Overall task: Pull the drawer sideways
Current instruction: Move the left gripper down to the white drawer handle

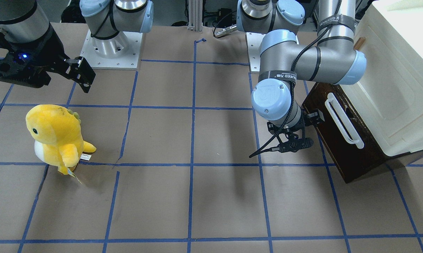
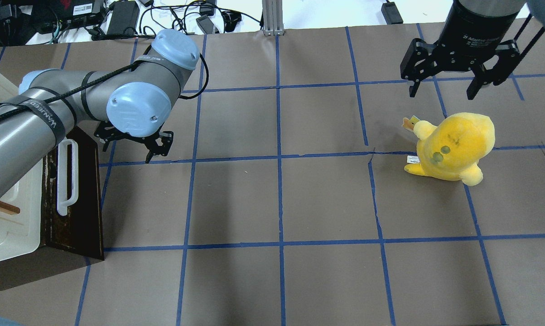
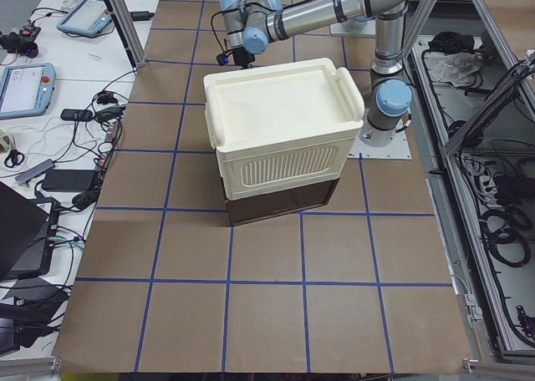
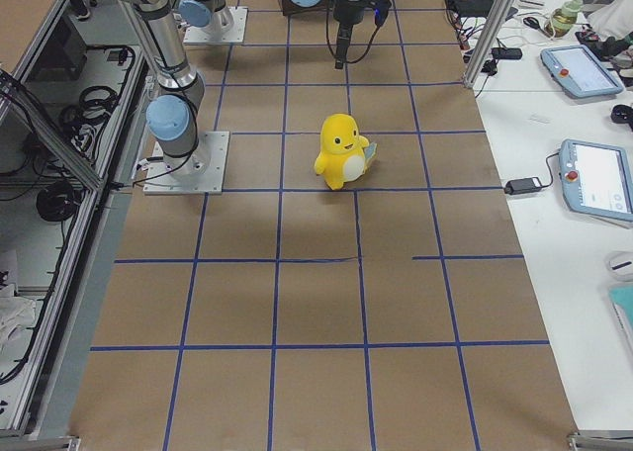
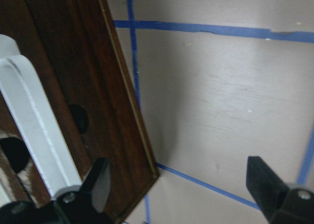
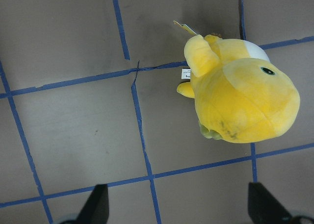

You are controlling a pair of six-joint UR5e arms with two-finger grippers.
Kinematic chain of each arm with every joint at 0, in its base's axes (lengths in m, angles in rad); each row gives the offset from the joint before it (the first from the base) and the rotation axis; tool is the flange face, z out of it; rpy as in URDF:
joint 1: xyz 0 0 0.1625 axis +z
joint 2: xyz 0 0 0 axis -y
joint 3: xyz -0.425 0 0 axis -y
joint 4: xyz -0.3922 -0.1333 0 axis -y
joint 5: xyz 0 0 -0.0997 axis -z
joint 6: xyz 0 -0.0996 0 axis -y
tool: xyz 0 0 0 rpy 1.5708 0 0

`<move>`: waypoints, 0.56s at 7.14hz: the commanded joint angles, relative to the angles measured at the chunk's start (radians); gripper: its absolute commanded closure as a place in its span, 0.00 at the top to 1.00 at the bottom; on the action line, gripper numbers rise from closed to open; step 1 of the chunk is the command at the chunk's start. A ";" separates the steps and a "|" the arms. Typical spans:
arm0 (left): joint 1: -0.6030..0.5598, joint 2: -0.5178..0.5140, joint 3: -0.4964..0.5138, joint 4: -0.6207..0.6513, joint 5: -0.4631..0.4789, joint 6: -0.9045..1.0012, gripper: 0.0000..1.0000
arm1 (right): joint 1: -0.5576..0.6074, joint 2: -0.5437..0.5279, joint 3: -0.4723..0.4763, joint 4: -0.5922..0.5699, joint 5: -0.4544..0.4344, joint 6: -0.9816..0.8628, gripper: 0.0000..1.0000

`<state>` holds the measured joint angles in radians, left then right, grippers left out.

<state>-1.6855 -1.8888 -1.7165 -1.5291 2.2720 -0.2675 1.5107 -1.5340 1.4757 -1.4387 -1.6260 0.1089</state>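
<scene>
Left side of left wrist view: drawer (image 5: 98,86), white handle (image 5: 41,126) running top-to-bottom, lies just left of the spread, empty left end effector (image 5: 180,182).

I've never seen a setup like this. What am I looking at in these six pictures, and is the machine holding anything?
These are two robot arms mounted on a table covered in brown paper with a blue tape grid. Four pictures come from fixed cameras: one facing the robot, one over its shoulders, one at each table end. Two come from cameras on the wrists. Each arm ends in a two-finger end effector. The left end effector hangs open beside a dark brown drawer with a white bar handle, set under a cream cabinet. The right end effector is open near a yellow plush toy. Neither holds anything.
</scene>
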 commanded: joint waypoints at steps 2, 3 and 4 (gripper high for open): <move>-0.002 -0.030 -0.093 -0.068 0.327 -0.031 1.00 | 0.000 0.000 0.000 0.000 0.000 0.000 1.00; 0.000 -0.041 -0.107 -0.071 0.360 -0.062 1.00 | 0.000 0.000 0.000 0.001 0.000 0.000 1.00; 0.003 -0.055 -0.106 -0.069 0.365 -0.065 1.00 | 0.000 0.000 0.000 0.000 0.000 0.000 1.00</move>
<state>-1.6857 -1.9280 -1.8127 -1.5978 2.6085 -0.3176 1.5110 -1.5340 1.4757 -1.4382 -1.6260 0.1089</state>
